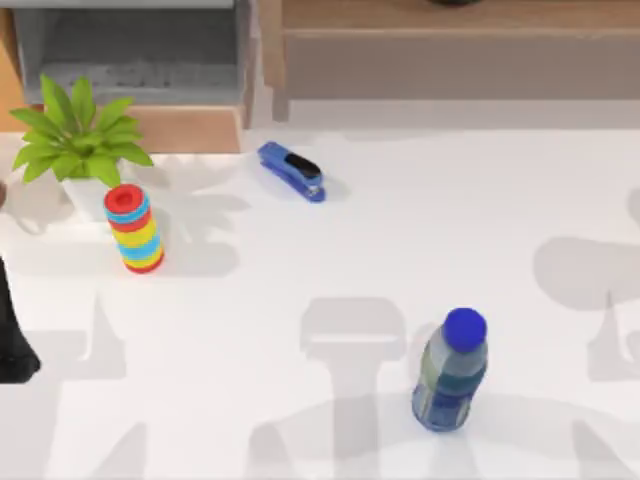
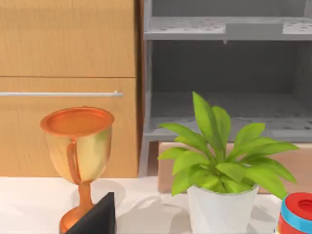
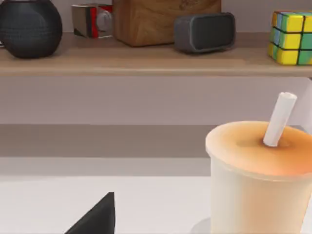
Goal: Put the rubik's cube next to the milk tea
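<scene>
While our left arm (image 1: 12, 340) sat at the left edge of the white worktop (image 1: 330, 260), the small rubik's cube (image 3: 291, 38) of yellow, green and blue squares stood on a long wooden shelf (image 3: 146, 61), near a dark grey oblong speaker (image 3: 204, 31). The milk tea (image 3: 261, 175), a pale plastic cup with an orange-tan top and a white straw, stood on the worktop below the shelf, well apart from the cube. Dark edges of our left hand (image 2: 95, 219) and right hand (image 3: 95, 217) showed; we could not tell whether either was open or closed.

Stapler (image 1: 292, 171); ring stack (image 1: 135, 229); potted plant (image 1: 78, 140)
</scene>
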